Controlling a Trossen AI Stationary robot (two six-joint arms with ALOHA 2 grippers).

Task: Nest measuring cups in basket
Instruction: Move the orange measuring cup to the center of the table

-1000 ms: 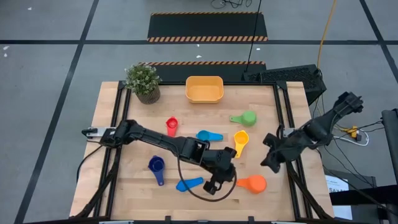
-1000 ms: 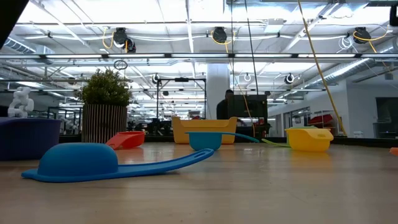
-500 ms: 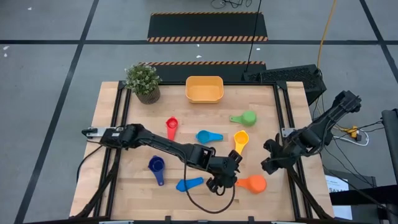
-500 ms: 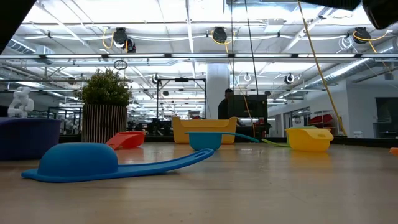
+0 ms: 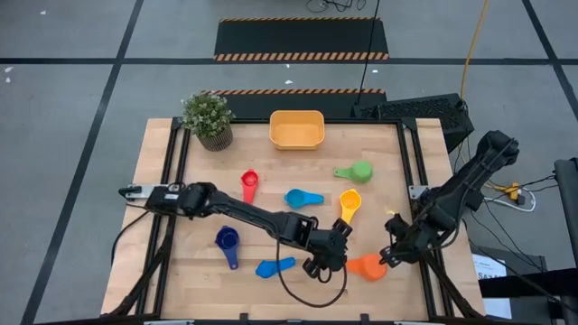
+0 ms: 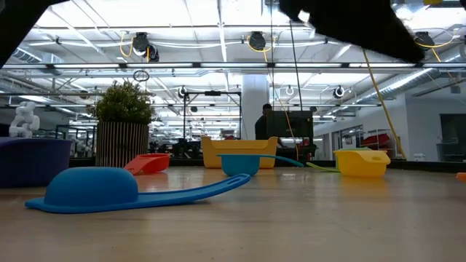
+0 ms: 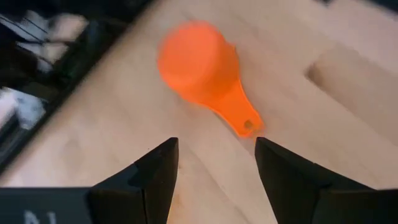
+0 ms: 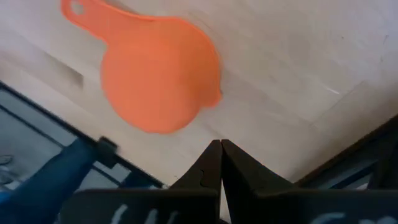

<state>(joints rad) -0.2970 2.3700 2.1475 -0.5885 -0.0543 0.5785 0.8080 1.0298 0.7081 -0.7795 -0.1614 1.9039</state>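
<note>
Near edge of table (image 5: 181, 271): orange cup (image 5: 368, 266) upside down, dome up, handle pointing toward left gripper (image 5: 327, 262). Left gripper fingers spread apart, empty, hovering just short of handle tip in left wrist view (image 7: 214, 163); lined up on handle, probably for a pinch there since dome offers nothing to grab. Right gripper (image 5: 394, 255) just beside same cup on its other side, fingers pressed together, nothing between them; seen over dome in right wrist view (image 8: 219, 163). Possibly placed to block or nudge cup while left goes for handle, a guess only.

Also in near row: light blue cup (image 5: 274, 266) inverted, just beside left gripper; dark blue cup (image 5: 227, 241) open side up, farther toward left side.

Middle of table: second light blue cup (image 5: 302, 197), yellow cup (image 5: 349, 202), red cup (image 5: 249, 181), green cup (image 5: 356, 171), all scattered apart, none stacked.

Far edge: basket (image 5: 297, 142) holding no cups, small potted plant (image 5: 208, 118) beside it at far left corner.

Nesting not begun; all seven cups on wood, well apart from basket. Inverted cups likely need flipping before stacking. Risk: smooth dome sliding away if handle pinch lands off centre, table edge near.
</note>
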